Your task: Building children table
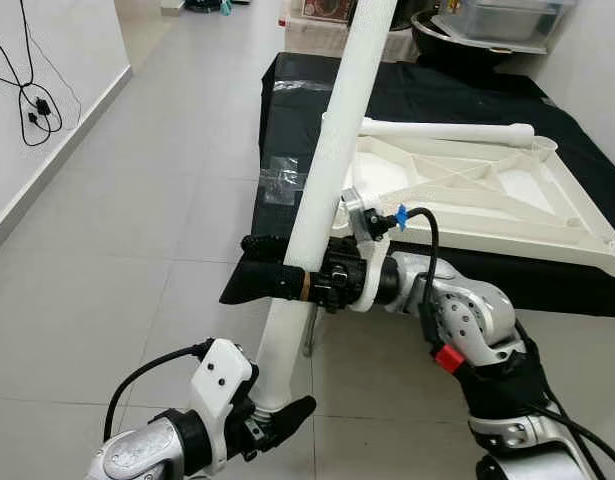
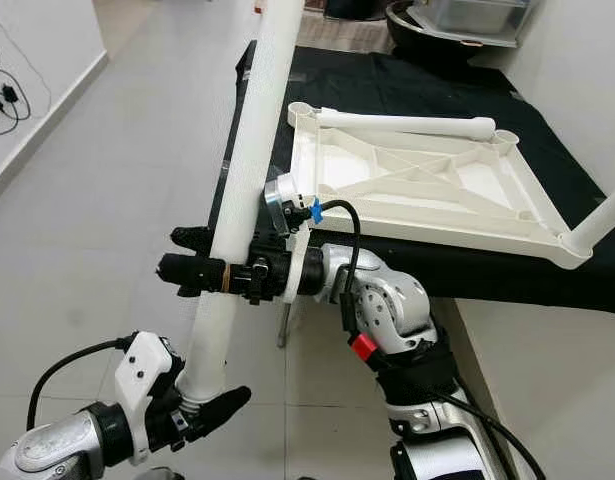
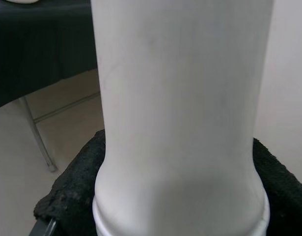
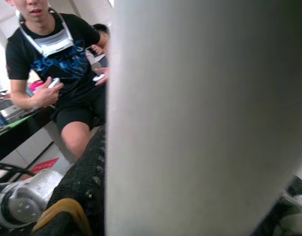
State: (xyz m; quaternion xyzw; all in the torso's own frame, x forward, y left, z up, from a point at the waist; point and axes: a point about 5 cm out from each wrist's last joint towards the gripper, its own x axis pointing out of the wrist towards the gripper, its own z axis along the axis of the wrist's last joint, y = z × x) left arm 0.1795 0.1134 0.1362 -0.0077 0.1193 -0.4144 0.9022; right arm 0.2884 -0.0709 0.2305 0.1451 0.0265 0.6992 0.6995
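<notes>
Both grippers are clamping one white table leg [image 1: 332,160] running up the frame's centre: the left gripper [image 1: 277,415] closed at its lower end, the right gripper [image 1: 277,265] closed mid-shaft. The upturned tabletop [image 1: 467,190] is lying at right. Next, likely seating the leg into a corner socket.

- Both eye views look down from the head at the black worktop [image 1: 457,100].
- Each wrist view sits tight against the white leg [image 3: 180,118].
</notes>
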